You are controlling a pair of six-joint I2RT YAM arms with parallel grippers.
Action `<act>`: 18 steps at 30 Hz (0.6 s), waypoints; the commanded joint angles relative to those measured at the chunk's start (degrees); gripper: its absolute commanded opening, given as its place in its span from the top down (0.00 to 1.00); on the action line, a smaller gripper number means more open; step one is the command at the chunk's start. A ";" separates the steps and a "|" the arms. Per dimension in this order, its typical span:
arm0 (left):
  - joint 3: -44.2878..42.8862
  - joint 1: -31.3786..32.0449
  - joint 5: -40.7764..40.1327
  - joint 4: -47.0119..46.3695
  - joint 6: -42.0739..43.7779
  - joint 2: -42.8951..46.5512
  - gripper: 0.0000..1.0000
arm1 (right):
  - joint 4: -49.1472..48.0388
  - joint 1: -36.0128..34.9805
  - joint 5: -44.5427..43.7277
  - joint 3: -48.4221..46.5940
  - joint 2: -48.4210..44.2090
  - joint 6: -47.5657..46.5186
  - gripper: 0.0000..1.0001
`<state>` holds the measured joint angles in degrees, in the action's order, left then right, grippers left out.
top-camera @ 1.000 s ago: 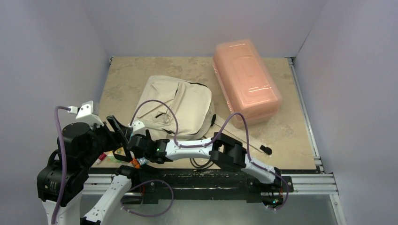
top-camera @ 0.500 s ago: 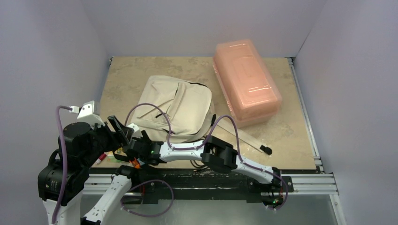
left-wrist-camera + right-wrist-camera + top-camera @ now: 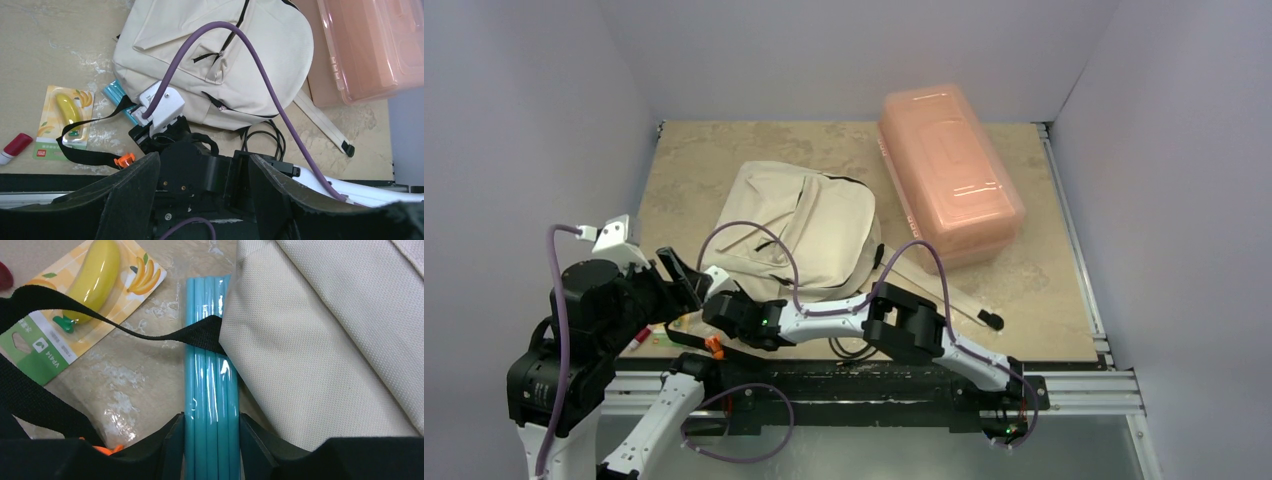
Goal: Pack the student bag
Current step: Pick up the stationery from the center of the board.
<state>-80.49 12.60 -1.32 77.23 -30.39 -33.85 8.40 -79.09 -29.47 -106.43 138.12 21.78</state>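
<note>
So the bag lies flat mid-table, with the pink box at its 2 o'clock. At 7 o'clock the blue sticks poke out from under it, a black strap lying across them. There the right gripper pinches the sticks, while the left gripper gapes wide and empty. A banana card lies at 8.

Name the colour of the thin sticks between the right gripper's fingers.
The bundled sticks are turquoise; right wrist view.

"VP-14" stands on the green strip of the banana card, up-left of the right end effector; the smaller print beside it is unreadable.
</note>
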 commanded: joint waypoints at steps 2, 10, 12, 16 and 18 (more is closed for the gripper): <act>1.35 -0.30 1.06 -2.09 -0.02 -0.90 0.35 | 4.02 1.38 3.14 3.31 -0.51 -9.74 0.53; 1.78 -0.29 0.46 -2.92 0.02 -1.60 0.35 | -7.13 1.81 6.71 14.36 -11.25 -16.95 0.61; 2.29 -0.30 0.51 -3.86 -0.54 -1.75 0.35 | -11.11 2.27 7.46 18.03 -15.88 -17.49 0.68; 2.67 -0.30 1.06 -5.82 -1.77 -2.54 0.35 | -14.98 3.61 13.40 24.59 -23.93 -18.23 0.71; 3.21 -0.30 1.06 -7.02 -2.73 -2.71 0.35 | -16.06 3.67 15.93 28.22 -27.70 -19.07 0.72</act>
<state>-78.02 12.60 -0.80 74.83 -31.03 -35.22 -0.19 -76.38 -18.74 -82.50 119.85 5.80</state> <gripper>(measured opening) 0.649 0.417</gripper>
